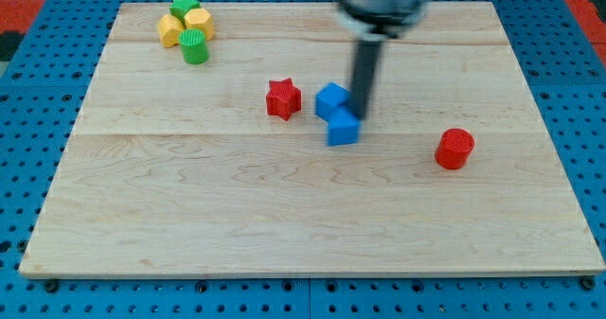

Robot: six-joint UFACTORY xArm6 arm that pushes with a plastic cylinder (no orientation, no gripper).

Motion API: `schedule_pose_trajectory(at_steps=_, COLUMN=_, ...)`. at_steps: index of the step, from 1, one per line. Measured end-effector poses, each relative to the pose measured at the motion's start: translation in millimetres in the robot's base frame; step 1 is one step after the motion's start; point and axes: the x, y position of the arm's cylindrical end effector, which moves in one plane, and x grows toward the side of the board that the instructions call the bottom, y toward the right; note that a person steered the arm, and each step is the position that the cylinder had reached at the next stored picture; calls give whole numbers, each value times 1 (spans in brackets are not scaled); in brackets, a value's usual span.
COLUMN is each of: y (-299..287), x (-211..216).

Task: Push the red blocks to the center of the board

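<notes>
Pushing red blocks centreward: red star (283, 98) near tabletop (189, 215) centre, red cylinder (454, 149) far right. Light, hard, slide easily; push flat sides. No pincer; my tip (363, 116) touching blue blocks (337, 114).

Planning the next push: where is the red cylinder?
The red cylinder sits alone at the view's right, right of the blue cube and my tip.

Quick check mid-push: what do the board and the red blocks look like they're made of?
Board: light wood, seemingly planks joined edge to edge, with visible grain and seam lines; matte finish. Red star block and red cylinder block: probably plastic, uniform saturated colour with faint ridging, perhaps printed. My tip rests against the blue blocks.
</notes>
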Motion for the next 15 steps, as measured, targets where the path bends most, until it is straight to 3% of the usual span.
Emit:
schedule_pose_trajectory(at_steps=1, y=51, x=-6)
schedule_pose_trajectory(at_steps=2, y=184, x=-7)
schedule_pose_trajectory(at_steps=3, y=196, x=56)
schedule_pose_trajectory(at_steps=4, y=150, x=77)
schedule_pose_trajectory(at_steps=5, y=57, x=27)
schedule_pose_trajectory(at_steps=6, y=77, x=36)
schedule_pose_trajectory(at_steps=7, y=116, x=14)
schedule_pose_trajectory(at_steps=8, y=78, x=-29)
schedule_pose_trajectory(at_steps=9, y=44, x=-27)
schedule_pose_trajectory(at_steps=11, y=-4, x=-88)
schedule_pose_trajectory(at_steps=13, y=-14, x=-44)
schedule_pose_trajectory(at_steps=14, y=-51, x=-71)
schedule_pose_trajectory(at_steps=15, y=-68, x=-64)
